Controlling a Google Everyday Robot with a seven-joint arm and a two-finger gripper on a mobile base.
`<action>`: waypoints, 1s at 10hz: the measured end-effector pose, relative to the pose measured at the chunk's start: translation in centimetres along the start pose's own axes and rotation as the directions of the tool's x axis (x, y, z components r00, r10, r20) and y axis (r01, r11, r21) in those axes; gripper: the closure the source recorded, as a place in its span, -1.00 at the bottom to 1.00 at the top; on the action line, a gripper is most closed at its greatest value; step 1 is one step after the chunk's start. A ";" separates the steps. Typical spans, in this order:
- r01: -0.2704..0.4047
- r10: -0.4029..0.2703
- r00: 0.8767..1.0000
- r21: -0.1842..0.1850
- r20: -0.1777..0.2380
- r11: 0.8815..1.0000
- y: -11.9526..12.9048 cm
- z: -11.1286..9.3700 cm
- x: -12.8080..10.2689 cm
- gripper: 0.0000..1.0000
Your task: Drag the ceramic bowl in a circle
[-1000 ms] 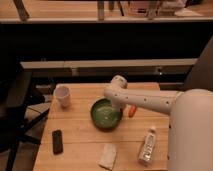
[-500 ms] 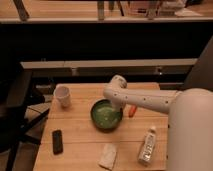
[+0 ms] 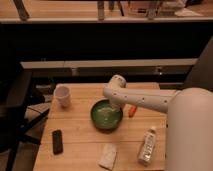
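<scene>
Tabletop point(image 3: 80, 132) of pale wood carries everything, and the white arm point(image 3: 150, 100) reaches across it from the robot's body. The ceramic bowl point(image 3: 102, 120) sits near the table's middle, apart from the white cup point(image 3: 62, 96). The gripper point(image 3: 115, 105) hangs at the bowl's far rim, so the bowl lies just beneath it, toward the camera. Whether it grips anything cannot be told.

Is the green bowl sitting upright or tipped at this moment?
Upright: the ceramic bowl rests flat on the table, its round opening and pale inside facing up. The tool is at its far right rim.
</scene>
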 end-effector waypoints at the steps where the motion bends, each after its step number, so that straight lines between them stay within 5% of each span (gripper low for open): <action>1: 0.009 -0.009 1.000 0.000 0.000 1.000 0.0 0.0 0.0 0.98; 10: 0.149 -0.149 0.989 -0.002 -0.005 0.989 -1.1 -0.5 0.2 0.98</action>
